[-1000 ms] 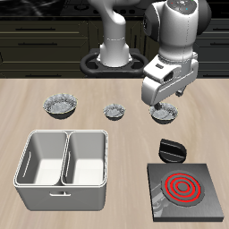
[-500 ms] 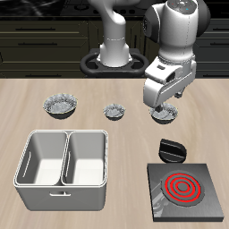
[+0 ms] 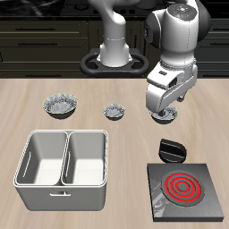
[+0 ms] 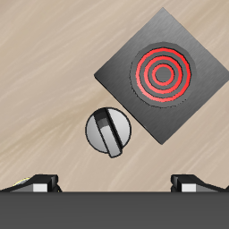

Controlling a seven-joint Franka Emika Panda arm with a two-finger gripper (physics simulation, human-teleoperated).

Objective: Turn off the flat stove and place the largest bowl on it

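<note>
The flat stove (image 3: 183, 187) lies near the table's front edge, its ring burner glowing red. Its black knob (image 3: 172, 150) sits just behind the slab. In the wrist view the stove (image 4: 163, 75) and the knob (image 4: 109, 133) both show below the hand. The largest bowl (image 3: 60, 106) rests farther back, across the table from the stove. My gripper (image 3: 164, 106) hangs open and empty above the table, behind the knob, over a small speckled bowl (image 3: 165, 114). Its fingertips (image 4: 40, 183) stand wide apart in the wrist view.
A white two-compartment bin (image 3: 68, 133) stands near the front, beside the stove. Another small speckled bowl (image 3: 115, 111) sits between the largest bowl and the one under my gripper. The robot's base (image 3: 114, 55) is at the back.
The arm has turned a little and the hand has drifted slightly down and toward the front above the small bowl. The bowls, the stove and the knob have not moved.
</note>
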